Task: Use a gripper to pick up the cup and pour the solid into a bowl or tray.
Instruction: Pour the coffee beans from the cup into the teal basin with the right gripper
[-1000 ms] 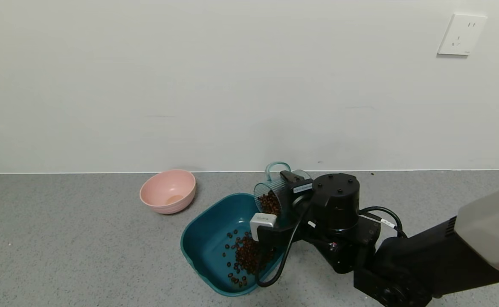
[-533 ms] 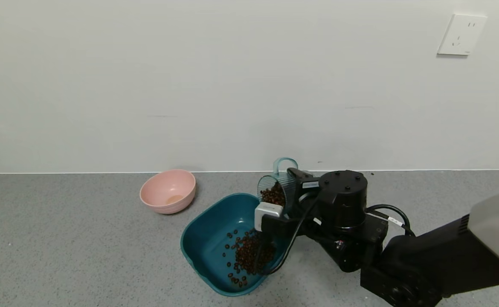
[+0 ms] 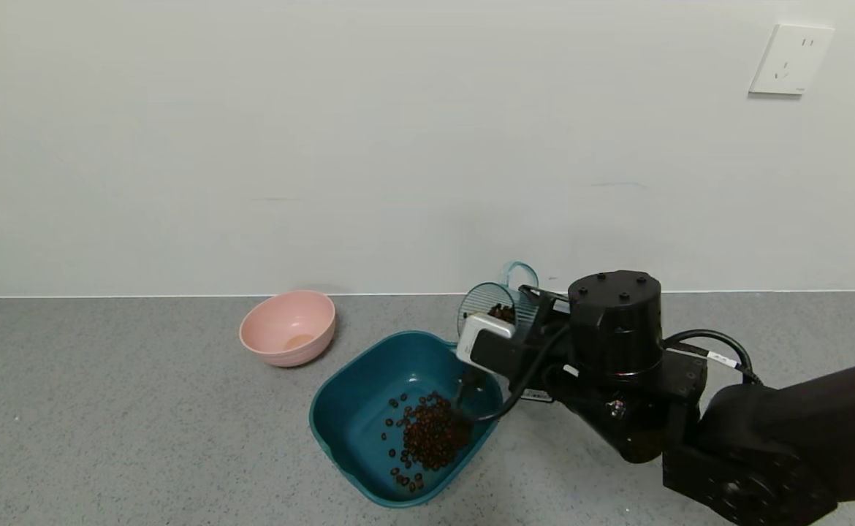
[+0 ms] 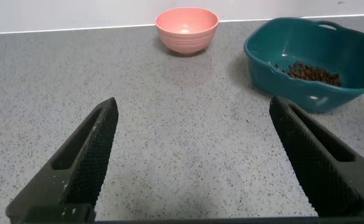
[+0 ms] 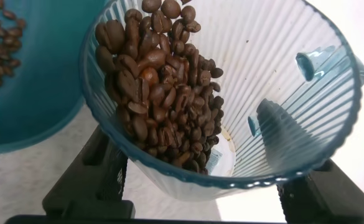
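Roughly halfway, the right gripper [image 5: 197,186], clamped on the tilted cup [image 3: 497,310] above the basin [image 3: 340,424] rim, has poured many beans [image 3: 427,438] in, with plenty left inside.

No text, brand or number is showing legibly anywhere. A small white label [image 3: 722,359] is sitting on the cable of the right arm, but any print on it is too small to make out. The wall socket [image 3: 791,60] is showing only its slots, with no readable marking.
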Available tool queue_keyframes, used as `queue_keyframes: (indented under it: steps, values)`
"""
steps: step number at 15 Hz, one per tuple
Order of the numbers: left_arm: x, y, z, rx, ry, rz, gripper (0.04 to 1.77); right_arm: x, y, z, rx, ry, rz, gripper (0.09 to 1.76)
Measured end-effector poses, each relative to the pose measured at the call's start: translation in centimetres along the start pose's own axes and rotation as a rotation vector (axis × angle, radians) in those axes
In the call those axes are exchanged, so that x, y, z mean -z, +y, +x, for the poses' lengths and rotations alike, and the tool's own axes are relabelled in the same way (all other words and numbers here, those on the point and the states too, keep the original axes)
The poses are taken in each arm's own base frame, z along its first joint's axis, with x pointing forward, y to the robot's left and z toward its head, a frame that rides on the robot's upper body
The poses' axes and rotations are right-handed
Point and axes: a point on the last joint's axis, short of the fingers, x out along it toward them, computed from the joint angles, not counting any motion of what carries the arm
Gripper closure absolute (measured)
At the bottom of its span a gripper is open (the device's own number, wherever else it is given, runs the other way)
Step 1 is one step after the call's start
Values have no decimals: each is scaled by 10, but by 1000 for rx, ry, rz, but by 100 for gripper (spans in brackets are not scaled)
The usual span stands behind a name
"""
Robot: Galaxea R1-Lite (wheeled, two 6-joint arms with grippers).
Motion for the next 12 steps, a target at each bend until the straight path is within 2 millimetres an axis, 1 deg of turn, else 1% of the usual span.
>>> queue_keyframes:
  steps: [6, 8, 12]
  values:
    - [0, 0, 0, 0, 0, 0, 6, 13, -16, -12, 15, 34, 220, 50]
    - [0, 0, 0, 0, 0, 0, 6, 16, -19, -13, 16, 44, 326, 50]
    - [0, 0, 0, 0, 0, 0, 6, 21, -17, -19, -27, 92, 587, 50]
